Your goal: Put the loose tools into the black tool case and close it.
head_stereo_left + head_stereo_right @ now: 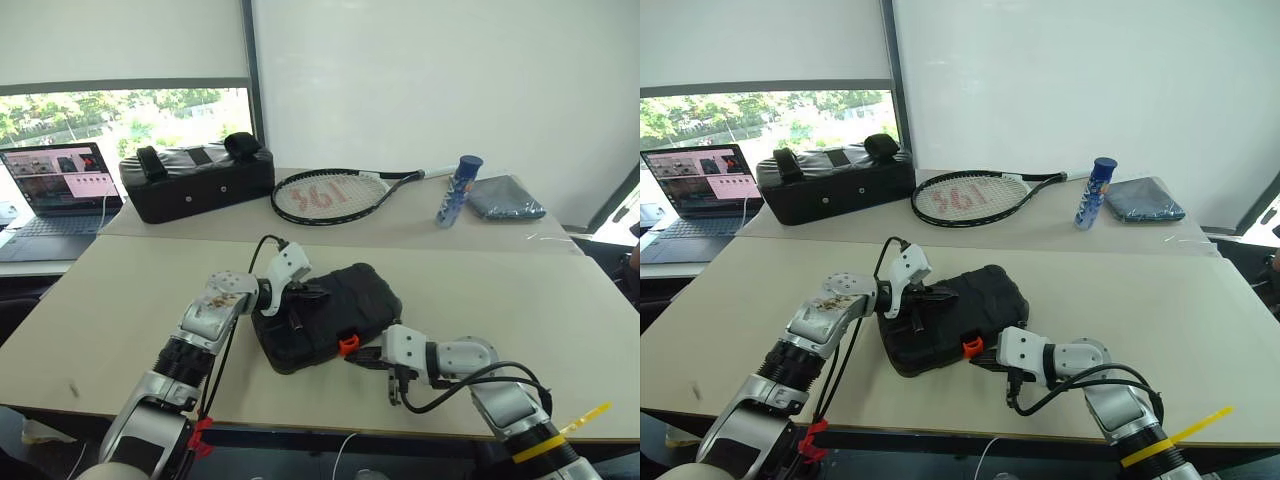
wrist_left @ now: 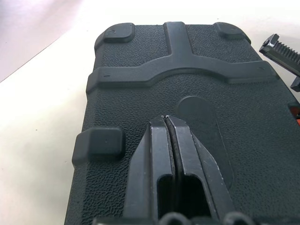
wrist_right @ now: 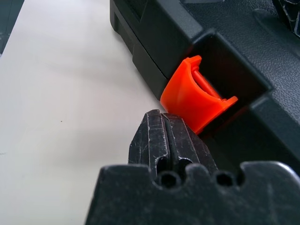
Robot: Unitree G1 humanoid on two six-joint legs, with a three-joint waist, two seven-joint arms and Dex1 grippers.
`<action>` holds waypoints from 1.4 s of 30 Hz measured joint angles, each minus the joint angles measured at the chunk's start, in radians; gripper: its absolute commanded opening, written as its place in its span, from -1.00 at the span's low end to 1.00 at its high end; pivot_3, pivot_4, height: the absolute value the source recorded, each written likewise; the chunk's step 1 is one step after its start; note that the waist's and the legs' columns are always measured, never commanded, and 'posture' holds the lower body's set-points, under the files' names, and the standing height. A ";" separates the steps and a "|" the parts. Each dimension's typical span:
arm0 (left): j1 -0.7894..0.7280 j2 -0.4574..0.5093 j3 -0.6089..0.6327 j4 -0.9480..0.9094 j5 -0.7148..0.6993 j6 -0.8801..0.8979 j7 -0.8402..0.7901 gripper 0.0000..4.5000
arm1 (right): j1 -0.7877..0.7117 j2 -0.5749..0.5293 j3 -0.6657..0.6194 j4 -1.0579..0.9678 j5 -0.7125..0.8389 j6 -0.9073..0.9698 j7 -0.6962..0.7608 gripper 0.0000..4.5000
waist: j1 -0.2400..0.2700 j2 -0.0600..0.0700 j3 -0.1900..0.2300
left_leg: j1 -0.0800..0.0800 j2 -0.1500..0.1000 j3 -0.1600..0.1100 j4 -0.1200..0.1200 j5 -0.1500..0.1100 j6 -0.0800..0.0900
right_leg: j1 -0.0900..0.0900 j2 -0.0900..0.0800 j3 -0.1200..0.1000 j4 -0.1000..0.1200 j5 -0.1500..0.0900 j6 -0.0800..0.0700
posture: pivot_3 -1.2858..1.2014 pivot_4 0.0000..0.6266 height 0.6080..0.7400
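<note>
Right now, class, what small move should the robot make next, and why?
Probably press the orange latch shut with the right gripper. The case lies closed, the left gripper rests on its lid, but the latch sticks out unfastened at the right fingers.

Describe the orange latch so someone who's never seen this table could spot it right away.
Start at the near beige table, where a flat black tool case lies closed between the two arms. On the case's near edge, sitting in a recess, is the orange latch, with the shut right tool at its base. It is the only bright orange piece on the case.
</note>
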 measured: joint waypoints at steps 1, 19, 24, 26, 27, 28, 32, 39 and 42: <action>0.000 0.000 0.000 0.000 0.001 0.000 0.004 -0.96 | -0.005 0.003 0.000 0.003 0.002 0.009 0.000 -1.00 | -0.001 0.000 0.000 | 0.000 0.000 0.000 0.000 0.000 0.000 | 0.000 0.000 0.000 0.000 0.000 0.000 | 0.03 -0.52 1.00; 0.000 0.002 0.006 0.003 0.007 0.029 0.002 -0.96 | -0.074 0.047 0.002 0.087 -0.007 0.024 -0.006 -1.00 | -0.012 0.001 -0.004 | 0.002 0.000 0.000 -0.001 0.000 0.000 | 0.000 0.001 0.002 0.000 0.000 0.000 | 0.03 -0.52 1.00; -0.001 -0.005 0.009 0.016 0.007 0.029 -0.001 -0.96 | -0.080 0.047 0.002 0.093 -0.010 0.039 -0.006 -1.00 | -0.013 0.000 -0.007 | 0.003 0.000 0.000 -0.001 0.000 0.000 | 0.001 0.002 0.002 0.000 0.000 0.000 | 0.03 -0.52 1.00; -0.001 -0.015 0.009 0.017 0.007 0.028 -0.008 -0.96 | -0.085 0.036 0.001 0.088 -0.007 0.052 -0.006 -1.00 | -0.012 0.000 -0.008 | 0.003 0.000 0.000 -0.001 0.000 0.000 | 0.002 0.001 0.002 0.000 0.000 0.000 | 0.03 -0.52 1.00; -0.001 -0.016 0.009 0.018 0.007 0.028 -0.010 -0.96 | -0.086 0.027 -0.002 0.080 -0.003 0.059 -0.005 -1.00 | -0.012 0.000 -0.008 | 0.003 0.000 0.000 -0.001 0.000 0.000 | 0.002 0.001 0.002 0.000 0.000 0.000 | 0.03 -0.52 1.00; 0.000 -0.016 0.009 0.020 0.007 0.028 -0.010 -0.96 | -0.086 0.019 -0.006 0.072 0.000 0.062 -0.005 -1.00 | -0.012 0.000 -0.008 | 0.003 0.000 0.000 -0.001 0.000 0.000 | 0.002 0.001 0.002 0.000 0.000 0.000 | 0.03 -0.52 1.00; 0.031 -0.021 0.039 0.024 -0.004 -0.030 -0.017 -0.96 | -0.067 -0.022 -0.083 -0.036 0.093 0.080 0.010 -1.00 | -0.016 0.001 -0.010 | 0.004 0.000 0.000 -0.002 0.000 0.000 | 0.002 0.001 0.003 -0.001 0.000 0.000 | 0.03 -0.52 1.00; 0.198 0.060 0.208 -0.066 -0.175 -0.214 -0.161 -0.75 | 0.126 -0.119 -0.302 -0.161 0.326 0.111 0.061 -0.63 | -0.012 -0.001 -0.009 | -0.004 0.000 0.000 -0.014 0.000 0.000 | -0.006 0.001 0.002 -0.009 0.000 -0.002 | 0.03 -0.52 1.00; 0.335 0.231 0.320 -0.136 -0.222 -0.218 -0.223 -0.39 | 0.285 -0.209 -0.403 -0.167 0.397 0.108 0.148 -0.22 | -0.014 0.000 -0.009 | -0.007 0.002 0.000 -0.020 -0.002 0.001 | -0.009 0.000 0.001 -0.016 0.001 -0.006 | 0.03 -0.52 1.00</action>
